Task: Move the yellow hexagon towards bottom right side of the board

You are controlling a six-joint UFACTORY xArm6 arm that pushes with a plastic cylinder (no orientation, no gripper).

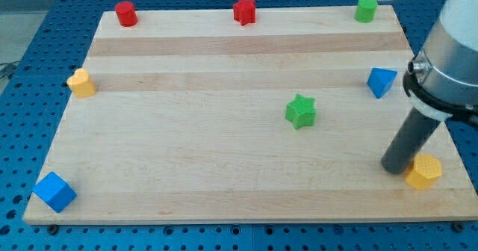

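Note:
The yellow hexagon lies near the board's bottom right corner. My tip rests on the board just to the hexagon's left, touching or nearly touching it. The dark rod rises from there up and to the right into the arm at the view's right edge. A second yellow block, rounded in shape, sits at the board's left edge.
A green star is right of centre. A blue triangular block sits at the right edge. A blue cube is at the bottom left corner. Along the top edge stand a red block, a red star and a green block.

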